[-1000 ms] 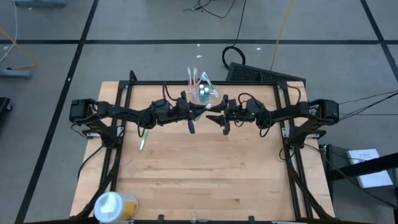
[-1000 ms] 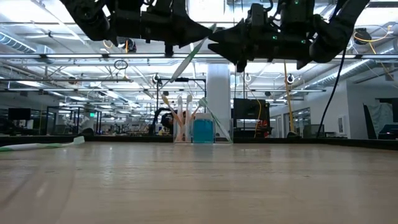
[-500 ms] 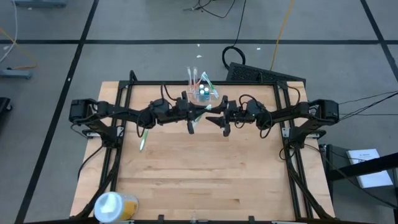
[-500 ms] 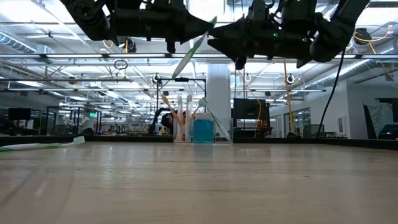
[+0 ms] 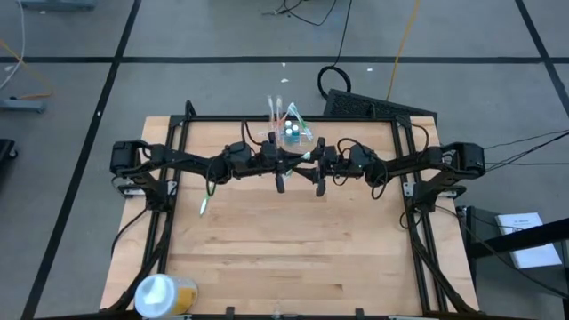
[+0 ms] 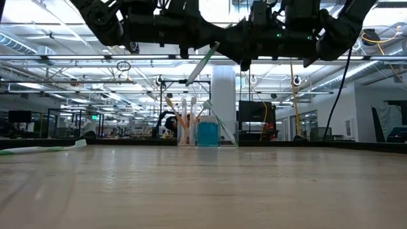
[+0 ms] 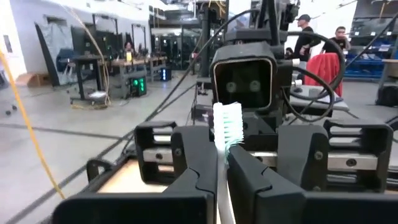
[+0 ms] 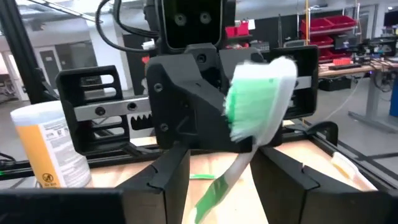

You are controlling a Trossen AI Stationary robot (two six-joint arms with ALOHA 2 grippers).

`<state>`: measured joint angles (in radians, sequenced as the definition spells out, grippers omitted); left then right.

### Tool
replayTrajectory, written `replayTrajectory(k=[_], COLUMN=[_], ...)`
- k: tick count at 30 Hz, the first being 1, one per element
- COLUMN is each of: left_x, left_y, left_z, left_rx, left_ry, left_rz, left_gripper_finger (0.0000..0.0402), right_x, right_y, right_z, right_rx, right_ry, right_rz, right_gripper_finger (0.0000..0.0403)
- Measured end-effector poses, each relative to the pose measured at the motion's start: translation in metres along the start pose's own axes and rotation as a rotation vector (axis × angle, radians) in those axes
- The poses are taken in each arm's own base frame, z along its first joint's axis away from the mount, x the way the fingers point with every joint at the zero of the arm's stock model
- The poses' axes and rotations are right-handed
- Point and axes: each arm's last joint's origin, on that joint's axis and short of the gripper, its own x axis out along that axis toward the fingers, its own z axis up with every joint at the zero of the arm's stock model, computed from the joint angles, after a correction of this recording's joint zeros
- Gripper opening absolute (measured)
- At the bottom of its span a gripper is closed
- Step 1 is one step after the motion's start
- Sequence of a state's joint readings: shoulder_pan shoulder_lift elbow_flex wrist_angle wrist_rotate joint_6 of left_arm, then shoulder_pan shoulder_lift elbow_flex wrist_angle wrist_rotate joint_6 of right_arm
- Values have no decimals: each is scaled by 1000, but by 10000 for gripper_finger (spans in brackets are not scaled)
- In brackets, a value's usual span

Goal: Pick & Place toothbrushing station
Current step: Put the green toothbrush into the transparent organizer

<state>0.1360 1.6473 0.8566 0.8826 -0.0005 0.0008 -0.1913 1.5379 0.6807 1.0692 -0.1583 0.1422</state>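
My left gripper (image 7: 222,163) clamps a green toothbrush (image 7: 226,130), head between my open right gripper's (image 8: 214,171) jaws; the station (image 5: 291,132) lies just beyond.

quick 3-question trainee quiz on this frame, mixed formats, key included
1. True or false: the left hand is shut on the green-and-white toothbrush.
2. Multiple choice: the clear holder stands at A) the table's near edge, B) the far edge, behind both hands, C) in the right hand.
3. Fill in: a second toothbrush lies flat on the ___, under the left arm.

Key: 1 true. 2 B. 3 table. The right hand is open, its fingers either side of the brush head, not gripping.
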Motion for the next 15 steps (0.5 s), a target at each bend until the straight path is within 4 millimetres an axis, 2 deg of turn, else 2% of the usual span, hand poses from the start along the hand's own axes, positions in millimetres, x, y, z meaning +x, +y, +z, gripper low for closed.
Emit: replayTrajectory(k=[5, 9, 15], left_x=[0, 0, 0], left_y=[0, -1, -1], left_z=[2, 3, 1], left_rx=[36, 48, 67], left_ry=[1, -2, 10], left_rz=[0, 0, -7], left_gripper_finger=[14, 24, 12], right_x=[0, 0, 0], right_y=[0, -1, -2], right_z=[0, -1, -2], right_rx=[-8, -23, -26], right_ry=[6, 12, 24], right_rz=[-1, -3, 0], right_gripper_finger=[150, 131, 104])
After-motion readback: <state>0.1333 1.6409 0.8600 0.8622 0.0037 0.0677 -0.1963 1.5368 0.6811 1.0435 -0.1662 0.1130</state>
